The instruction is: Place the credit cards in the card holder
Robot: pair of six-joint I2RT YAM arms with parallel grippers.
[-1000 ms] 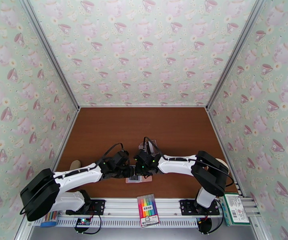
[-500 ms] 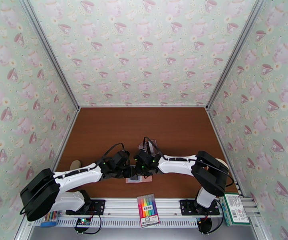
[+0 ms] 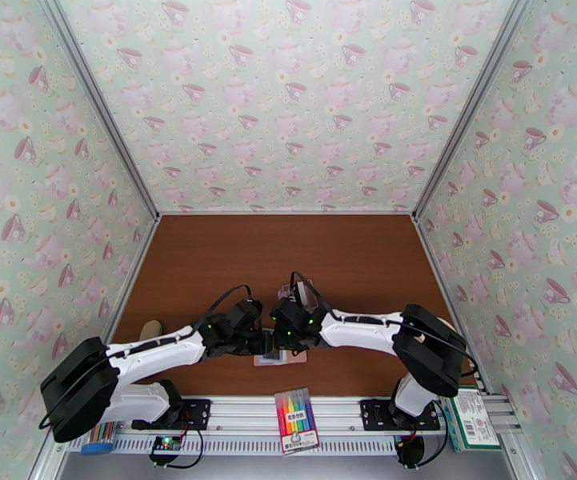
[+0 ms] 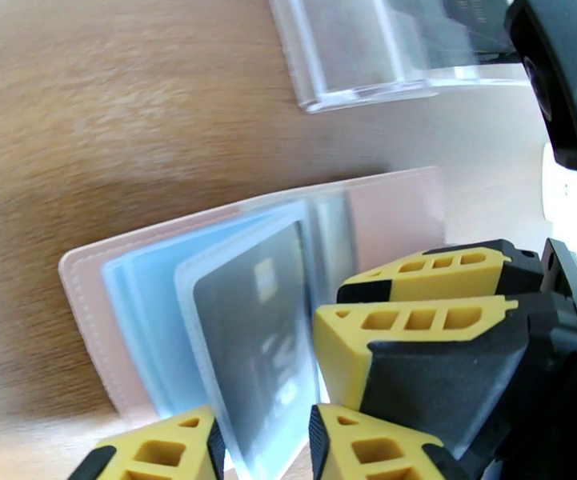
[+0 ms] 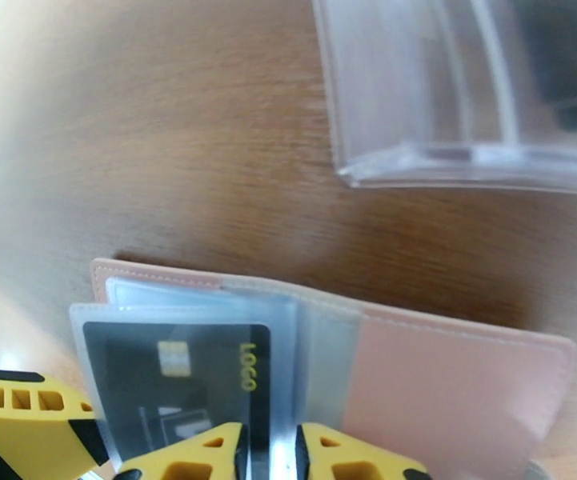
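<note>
a robot test booth in a lab: aluminium frame posts (image 3: 96,106) hold flat panels (image 3: 288,98) papered with a teacup print, boxing in a brown wood-look table (image 3: 288,250). a left arm (image 3: 152,350) and a right arm (image 3: 360,330) are bolted to a slotted metal rail (image 3: 240,410) at its near edge.

- "LOGO", yellow capitals turned sideways, stands on the black credit card (image 5: 184,386) in a clear sleeve of the card holder (image 5: 448,386).
- Marker pack (image 3: 296,419), worktop's near edge: label too small to read.
- Green box (image 3: 468,418), near right corner: print illegible.
</note>
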